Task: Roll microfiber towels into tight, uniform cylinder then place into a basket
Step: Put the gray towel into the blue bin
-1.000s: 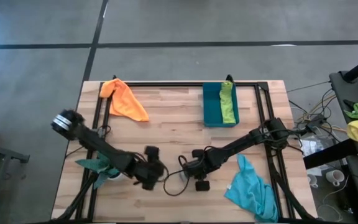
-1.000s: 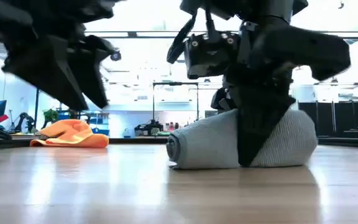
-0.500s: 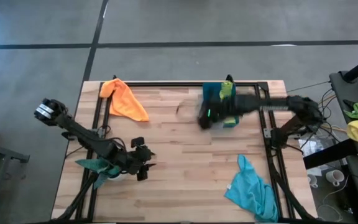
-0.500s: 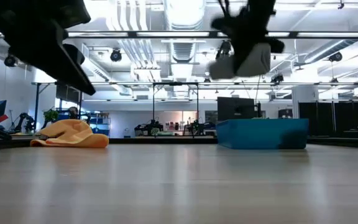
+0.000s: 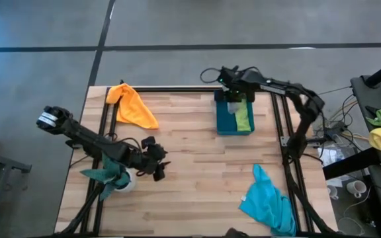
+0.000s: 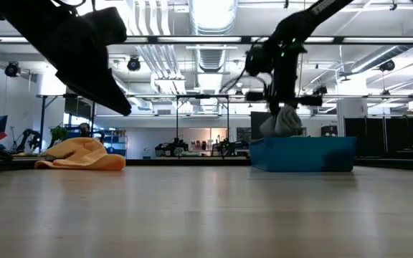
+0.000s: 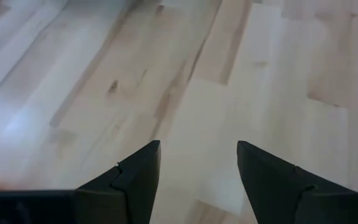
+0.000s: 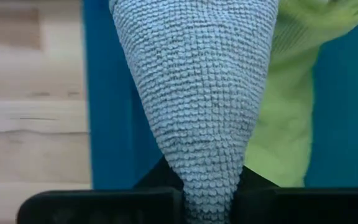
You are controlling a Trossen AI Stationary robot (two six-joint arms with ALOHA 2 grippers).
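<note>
The right gripper (image 5: 234, 92), clamped on the rolled grey towel (image 8: 194, 93), hangs directly above the basket (image 5: 225, 118) at the bench's far edge, beside 1 lime towel (image 5: 243, 117); the left gripper (image 5: 157, 166) waits half-open, empty.

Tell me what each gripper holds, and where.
Right gripper pinches the rolled grey towel around its middle, over the basket. Left gripper holds nothing.

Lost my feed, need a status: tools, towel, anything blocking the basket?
Right tool shut on grey towel, hanging over basket. Left tool open, empty, over bare table. Lime towel already inside; nothing blocking.
</note>
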